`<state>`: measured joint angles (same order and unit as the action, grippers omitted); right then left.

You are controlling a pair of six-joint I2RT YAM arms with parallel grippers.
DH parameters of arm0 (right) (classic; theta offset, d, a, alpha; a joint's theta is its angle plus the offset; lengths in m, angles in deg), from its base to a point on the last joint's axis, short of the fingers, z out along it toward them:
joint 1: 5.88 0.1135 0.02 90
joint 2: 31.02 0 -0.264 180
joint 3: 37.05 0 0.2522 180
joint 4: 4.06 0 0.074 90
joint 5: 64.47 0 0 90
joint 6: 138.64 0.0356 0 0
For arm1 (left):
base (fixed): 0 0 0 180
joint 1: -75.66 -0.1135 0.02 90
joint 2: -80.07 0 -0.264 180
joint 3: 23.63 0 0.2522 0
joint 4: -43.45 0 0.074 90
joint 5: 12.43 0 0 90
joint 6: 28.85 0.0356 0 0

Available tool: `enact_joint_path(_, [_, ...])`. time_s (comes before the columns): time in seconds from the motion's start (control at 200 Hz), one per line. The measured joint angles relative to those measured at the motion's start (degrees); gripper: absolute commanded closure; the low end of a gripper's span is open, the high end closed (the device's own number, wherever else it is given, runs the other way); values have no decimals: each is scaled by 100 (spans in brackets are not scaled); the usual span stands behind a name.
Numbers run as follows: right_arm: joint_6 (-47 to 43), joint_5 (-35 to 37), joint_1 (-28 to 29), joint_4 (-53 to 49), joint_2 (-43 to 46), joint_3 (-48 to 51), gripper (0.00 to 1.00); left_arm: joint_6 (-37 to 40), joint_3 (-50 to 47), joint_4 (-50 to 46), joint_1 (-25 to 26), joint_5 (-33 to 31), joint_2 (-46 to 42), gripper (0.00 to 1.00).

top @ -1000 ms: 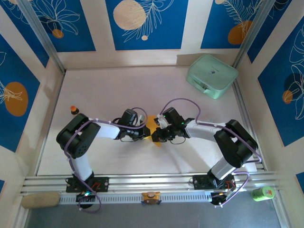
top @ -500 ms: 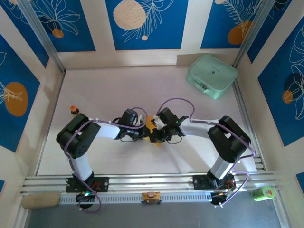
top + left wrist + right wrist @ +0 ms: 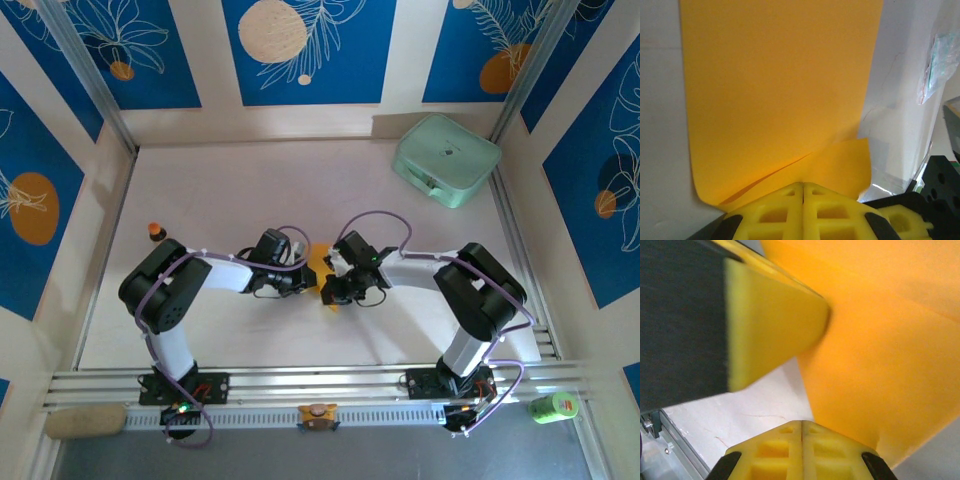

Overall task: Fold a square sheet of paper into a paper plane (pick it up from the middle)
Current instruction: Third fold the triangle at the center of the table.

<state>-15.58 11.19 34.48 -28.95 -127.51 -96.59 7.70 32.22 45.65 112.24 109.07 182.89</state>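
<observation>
The square sheet of paper (image 3: 319, 260) is orange-yellow and lies partly folded on the white table between my two grippers. In the left wrist view the paper (image 3: 775, 95) spreads away from my jaws, with a folded flap and a crease running to their tips. My left gripper (image 3: 802, 186) is shut, its tips resting against the paper's near edge, and no paper shows in the seam. My right gripper (image 3: 802, 424) is also shut, its tip at the paper's (image 3: 880, 355) lower edge. The left gripper's fingers (image 3: 775, 315) show just ahead of it. From above, the left gripper (image 3: 305, 281) and right gripper (image 3: 328, 292) nearly touch.
A mint-green rounded case (image 3: 446, 158) sits at the back right of the table. A small brown orange-capped bottle (image 3: 155, 231) stands at the left edge. Raised walls and a metal rail (image 3: 320, 385) in front bound the table.
My right arm has lowered its shut gripper beside the left gripper over the paper. The left arm has stayed put.
</observation>
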Motion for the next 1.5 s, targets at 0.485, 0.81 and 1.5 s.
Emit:
enact_joint_path(0.485, [166,-278,-177,603,221,573,95,94,57,-138,0,-2,2,100])
enact_joint_path(0.81, [413,-636,-297,999,455,1040,95,107,74,-186,11,0,0,100])
enact_joint_path(1.5, [538,-713,-299,249,-361,-72,94,109,74,-186,11,0,0,100])
